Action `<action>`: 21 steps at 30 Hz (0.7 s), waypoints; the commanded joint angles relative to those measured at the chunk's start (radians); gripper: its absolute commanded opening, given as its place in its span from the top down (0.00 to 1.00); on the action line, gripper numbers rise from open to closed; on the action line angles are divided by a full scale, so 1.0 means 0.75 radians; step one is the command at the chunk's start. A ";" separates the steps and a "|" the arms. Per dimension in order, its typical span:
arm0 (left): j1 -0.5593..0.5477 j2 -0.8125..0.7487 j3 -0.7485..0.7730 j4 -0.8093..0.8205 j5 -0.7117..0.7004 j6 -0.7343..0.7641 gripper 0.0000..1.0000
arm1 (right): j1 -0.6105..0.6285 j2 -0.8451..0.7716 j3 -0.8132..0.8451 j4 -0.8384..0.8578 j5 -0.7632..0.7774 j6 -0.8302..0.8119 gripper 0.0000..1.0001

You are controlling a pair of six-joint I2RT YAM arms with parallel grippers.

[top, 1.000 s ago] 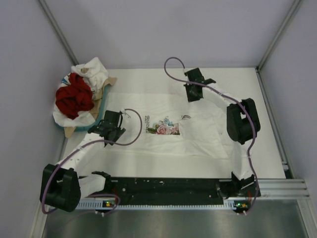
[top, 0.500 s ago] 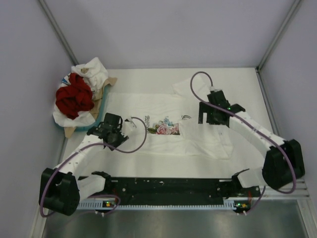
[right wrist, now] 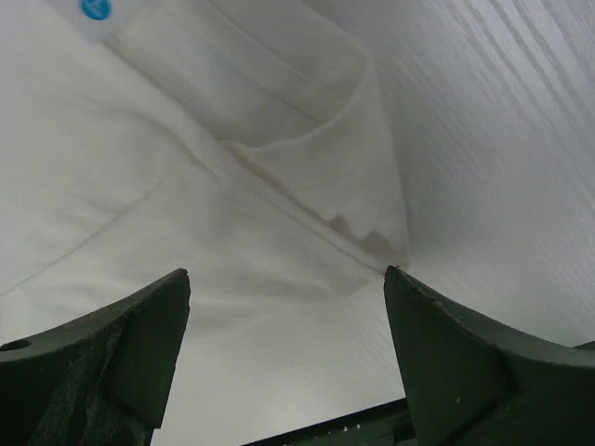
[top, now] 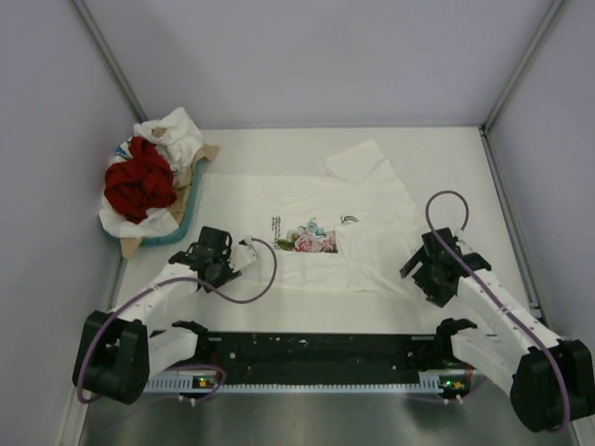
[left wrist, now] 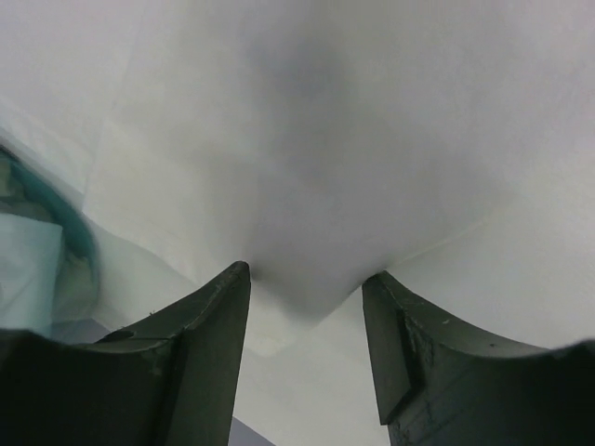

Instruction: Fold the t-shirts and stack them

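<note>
Soft, even light fills the top view. The white shirt (top: 372, 246) barely separates from the pale tabletop (top: 446, 158), and shadows are faint. The left wrist view is blurred, with a grey shadow on the cloth at top centre. The right wrist view is sharper: seams and table grain show, and the fingers (right wrist: 102, 362) are dark and soft-edged.

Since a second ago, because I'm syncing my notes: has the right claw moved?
Yes. The right claw came back from the far edge of the floral t-shirt toward the base rail, to the shirt's near right corner.
</note>
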 commanded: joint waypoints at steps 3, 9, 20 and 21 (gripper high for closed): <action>-0.001 -0.018 -0.073 0.174 -0.012 -0.014 0.68 | -0.074 -0.018 -0.130 0.013 0.020 0.219 0.26; -0.001 -0.053 -0.080 0.062 0.052 -0.039 1.00 | -0.279 -0.001 -0.205 0.114 -0.074 0.159 0.98; -0.124 -0.106 0.104 -0.504 0.445 0.057 1.00 | -0.694 -0.138 -0.155 -0.036 0.022 0.227 1.00; -0.154 -0.100 0.117 -0.533 0.467 0.065 1.00 | -0.713 -0.140 -0.132 -0.056 0.032 0.229 1.00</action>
